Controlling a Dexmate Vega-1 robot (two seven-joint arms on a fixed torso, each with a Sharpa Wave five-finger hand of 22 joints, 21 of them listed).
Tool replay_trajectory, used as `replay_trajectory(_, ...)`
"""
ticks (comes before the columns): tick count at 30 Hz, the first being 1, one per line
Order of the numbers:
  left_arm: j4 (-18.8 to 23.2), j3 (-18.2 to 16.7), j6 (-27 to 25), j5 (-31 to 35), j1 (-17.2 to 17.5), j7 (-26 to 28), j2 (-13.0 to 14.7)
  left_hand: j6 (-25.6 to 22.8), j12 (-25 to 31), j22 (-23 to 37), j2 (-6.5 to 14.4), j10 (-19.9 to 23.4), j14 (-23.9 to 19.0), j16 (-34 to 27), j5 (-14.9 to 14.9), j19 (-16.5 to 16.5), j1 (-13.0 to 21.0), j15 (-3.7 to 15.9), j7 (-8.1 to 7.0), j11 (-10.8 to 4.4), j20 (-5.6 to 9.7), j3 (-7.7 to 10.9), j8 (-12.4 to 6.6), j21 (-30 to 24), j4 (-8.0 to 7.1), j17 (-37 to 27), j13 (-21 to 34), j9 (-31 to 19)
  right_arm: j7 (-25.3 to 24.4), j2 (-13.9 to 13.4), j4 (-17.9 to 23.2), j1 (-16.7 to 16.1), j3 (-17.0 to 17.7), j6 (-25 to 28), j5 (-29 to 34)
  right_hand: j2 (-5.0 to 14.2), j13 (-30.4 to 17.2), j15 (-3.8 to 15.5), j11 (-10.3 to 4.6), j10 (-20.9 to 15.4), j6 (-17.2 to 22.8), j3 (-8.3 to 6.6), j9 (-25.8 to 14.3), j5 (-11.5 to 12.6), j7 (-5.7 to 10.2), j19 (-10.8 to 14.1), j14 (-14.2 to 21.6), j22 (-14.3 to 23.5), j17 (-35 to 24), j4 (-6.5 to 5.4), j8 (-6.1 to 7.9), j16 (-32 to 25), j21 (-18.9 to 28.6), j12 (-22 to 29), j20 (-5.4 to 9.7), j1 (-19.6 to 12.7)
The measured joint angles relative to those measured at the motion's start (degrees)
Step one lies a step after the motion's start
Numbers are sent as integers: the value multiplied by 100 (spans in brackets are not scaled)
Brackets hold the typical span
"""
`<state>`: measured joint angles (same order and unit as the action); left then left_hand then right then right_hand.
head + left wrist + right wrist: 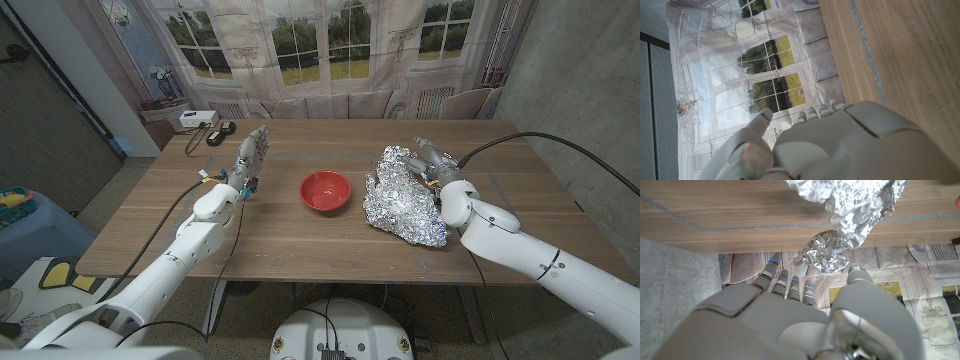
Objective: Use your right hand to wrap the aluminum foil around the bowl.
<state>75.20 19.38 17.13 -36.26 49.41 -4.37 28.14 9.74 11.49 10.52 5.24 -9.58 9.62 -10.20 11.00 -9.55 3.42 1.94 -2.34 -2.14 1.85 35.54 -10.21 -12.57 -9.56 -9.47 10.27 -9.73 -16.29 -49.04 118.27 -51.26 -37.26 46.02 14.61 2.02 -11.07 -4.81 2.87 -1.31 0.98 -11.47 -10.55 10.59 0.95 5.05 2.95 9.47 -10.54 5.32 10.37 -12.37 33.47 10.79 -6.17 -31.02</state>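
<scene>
A red bowl [326,190] stands upright and uncovered in the middle of the wooden table [300,235]. Just to its right lies a crumpled sheet of aluminum foil [402,196], apart from the bowl, with its far edge lifted off the table. My right hand [437,164] is at that far right edge. In the right wrist view a raised flap of the foil [829,259] sits between the thumb and fingers of my right hand [805,315], which pinch it. My left hand [249,160] points level forward to the left of the bowl, fingers apart, holding nothing.
A white box [196,119] and small dark items [220,132] with a cable lie at the table's far left corner. Behind the table hangs a printed window backdrop [330,40]. Bare wood lies in front of the bowl and the foil.
</scene>
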Motion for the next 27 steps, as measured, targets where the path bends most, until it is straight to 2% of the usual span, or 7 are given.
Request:
replay_trajectory(3,-5,0,4,0,-4,-8,0,0,0,0,0,0,0,0,0,0,0,0,0,0,0,0,0,0,0,0,0,0,104,-32,49,106,-132,218,59,4,0,-32,-10,10,-8,24,-22,0,7,94,35,0,0,24,0,0,0,0,-70,-38)
replay_trajectory(9,-9,4,7,-1,-9,-12,0,0,0,0,0,0,0,0,0,0,0,0,0,0,0,0,0,0,0,0,0,0,396,-91,97,374,-419,698,133,-18,-22,-41,13,-13,-72,24,-27,0,-13,267,149,29,0,71,0,0,0,0,-100,-60)
replay_trajectory(12,-9,5,8,-1,-10,-13,1,0,0,0,0,0,0,0,0,0,0,0,0,0,0,0,0,0,0,0,0,0,535,-115,99,487,-529,825,134,-26,-28,-49,34,8,-173,47,-27,0,-32,477,325,29,-6,95,0,-74,1,12,-120,-68)
replay_trajectory(18,-8,7,8,3,-11,-9,2,0,0,0,0,0,0,0,0,0,0,0,0,0,0,0,0,0,0,0,0,0,804,-172,64,701,-707,915,47,15,-28,131,59,-300,-305,70,-27,27,-84,1124,1077,43,-76,119,18,-340,91,134,-158,-110)
replay_trajectory(21,-1,7,8,4,-11,-1,7,0,0,0,0,0,0,0,0,0,0,0,0,0,0,16,0,0,16,0,0,0,872,-192,64,767,-707,903,-6,78,-54,260,32,-513,-304,15,-26,69,-84,1437,1435,55,-92,223,27,-469,159,201,-122,-299)
replay_trajectory(24,12,7,8,5,-11,5,12,0,0,0,0,-9,0,0,0,0,0,0,0,-9,0,16,0,0,16,0,0,0,915,-204,0,818,-788,864,-44,137,-54,476,-47,-813,-170,-46,-26,102,-124,1774,1878,80,-153,330,134,-648,228,274,12,-572)
replay_trajectory(27,21,7,8,5,-8,15,14,0,0,0,0,-21,0,0,0,0,0,0,0,-21,0,16,0,0,16,0,0,0,920,-207,-28,855,-825,825,-49,245,-81,704,-131,-1235,258,-131,-26,110,-75,2134,2401,102,-285,412,253,-921,353,382,192,-921)
